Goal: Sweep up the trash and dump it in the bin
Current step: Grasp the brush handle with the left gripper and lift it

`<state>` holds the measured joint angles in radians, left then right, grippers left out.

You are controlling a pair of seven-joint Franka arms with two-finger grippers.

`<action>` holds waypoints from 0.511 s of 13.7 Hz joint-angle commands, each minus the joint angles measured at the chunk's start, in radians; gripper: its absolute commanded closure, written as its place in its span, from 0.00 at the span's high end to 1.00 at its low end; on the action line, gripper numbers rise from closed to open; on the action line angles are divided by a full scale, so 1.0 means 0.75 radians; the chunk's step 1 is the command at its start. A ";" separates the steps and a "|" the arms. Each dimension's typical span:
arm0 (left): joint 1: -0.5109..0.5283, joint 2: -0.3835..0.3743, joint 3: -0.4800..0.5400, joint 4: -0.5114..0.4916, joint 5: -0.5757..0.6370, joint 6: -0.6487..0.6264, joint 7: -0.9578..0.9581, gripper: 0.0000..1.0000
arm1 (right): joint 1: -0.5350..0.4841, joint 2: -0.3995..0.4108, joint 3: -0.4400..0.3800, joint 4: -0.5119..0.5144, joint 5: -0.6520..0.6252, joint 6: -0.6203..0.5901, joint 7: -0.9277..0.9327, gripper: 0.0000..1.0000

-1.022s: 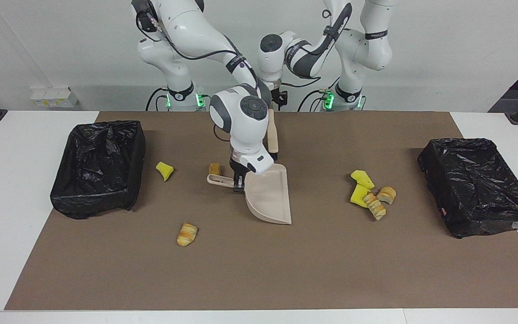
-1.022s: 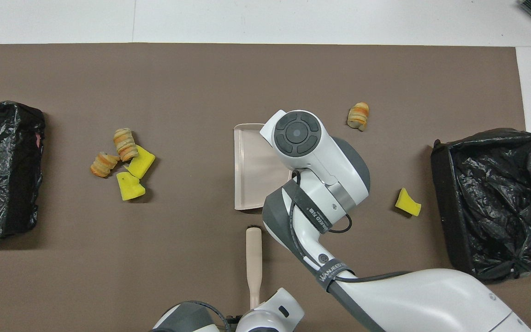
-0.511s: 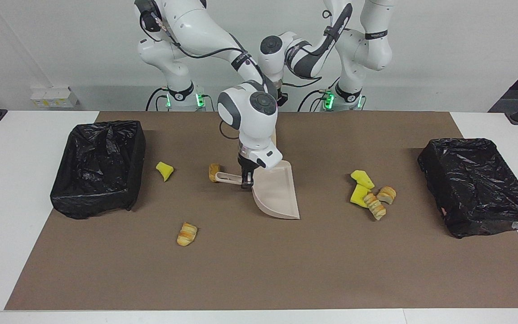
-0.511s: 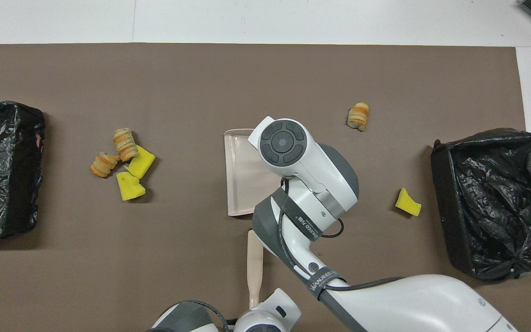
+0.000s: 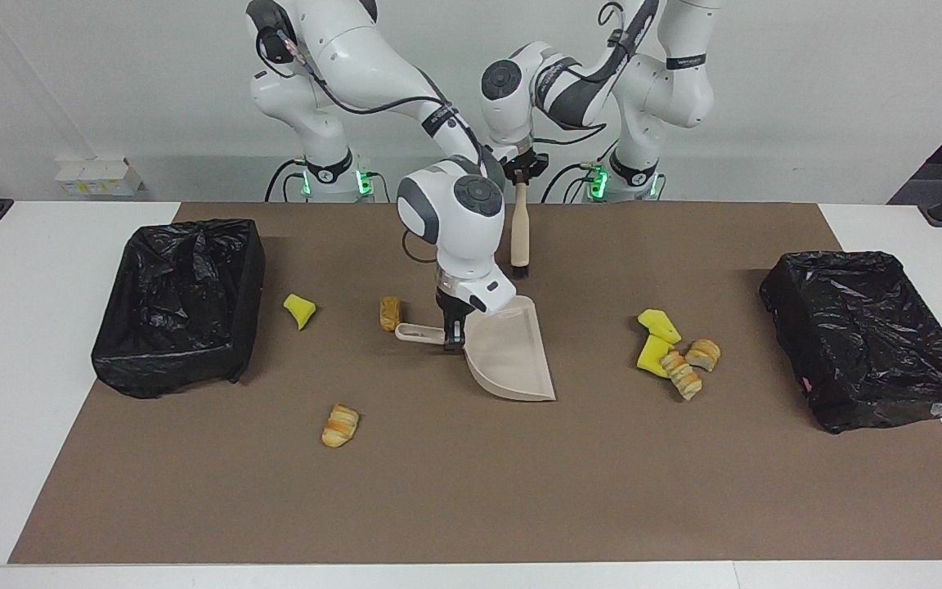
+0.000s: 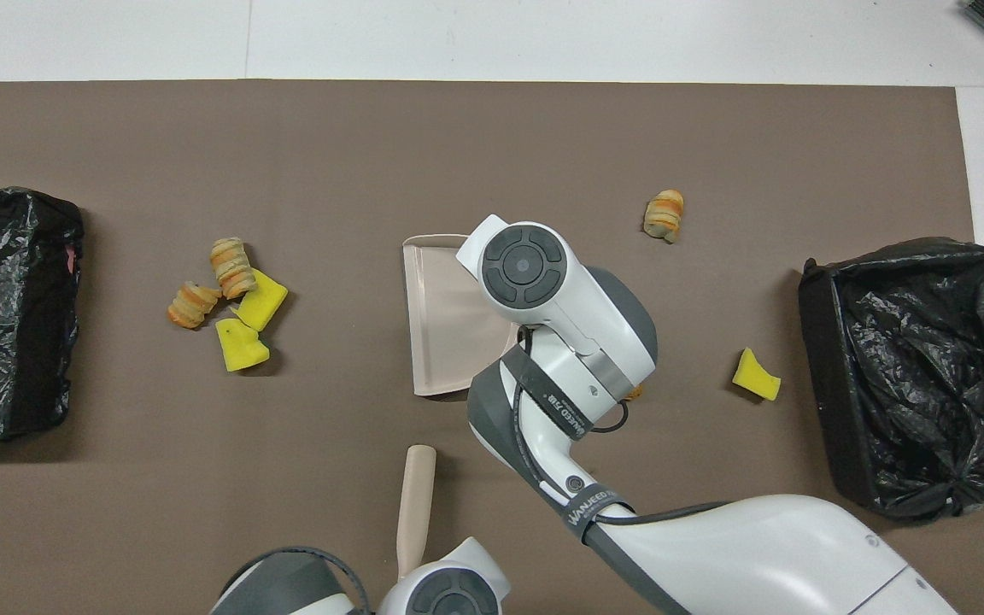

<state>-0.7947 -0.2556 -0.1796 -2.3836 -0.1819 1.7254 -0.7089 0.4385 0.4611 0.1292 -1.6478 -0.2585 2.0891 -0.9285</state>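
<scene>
The right gripper (image 5: 453, 334), at the centre of the facing view, is clamped on the handle of the beige dustpan (image 5: 513, 358), whose pan tilts over the brown mat (image 5: 471, 491). The left gripper (image 5: 522, 173), upper centre, is closed on the top of a wooden-handled brush (image 5: 520, 233) that hangs upright above the surface.

The trash lies scattered. Four pieces (image 5: 675, 350) cluster at centre right, between the dustpan and one black-lined bin (image 5: 872, 335). A pastry piece (image 5: 390, 312) sits just beside the dustpan's handle. A yellow wedge (image 5: 299, 310) lies near the other bin (image 5: 181, 303) at left. Another pastry piece (image 5: 341, 425) lies lower left of centre.
</scene>
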 commanded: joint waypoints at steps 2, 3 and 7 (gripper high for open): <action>0.239 -0.225 0.004 0.004 0.013 -0.224 0.227 0.00 | -0.006 0.025 0.010 0.009 -0.021 0.039 0.011 0.00; 0.349 -0.248 0.008 0.040 0.020 -0.295 0.294 0.00 | 0.000 0.037 0.010 0.009 -0.024 0.041 0.013 0.00; 0.692 -0.234 0.008 0.147 0.208 -0.327 0.460 0.00 | 0.000 0.042 0.010 0.011 -0.024 0.051 0.013 0.00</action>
<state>-0.3832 -0.4410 -0.1602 -2.3153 -0.0673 1.4982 -0.4260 0.4388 0.4685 0.1292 -1.6473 -0.2585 2.0940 -0.9285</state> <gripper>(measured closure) 0.736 0.670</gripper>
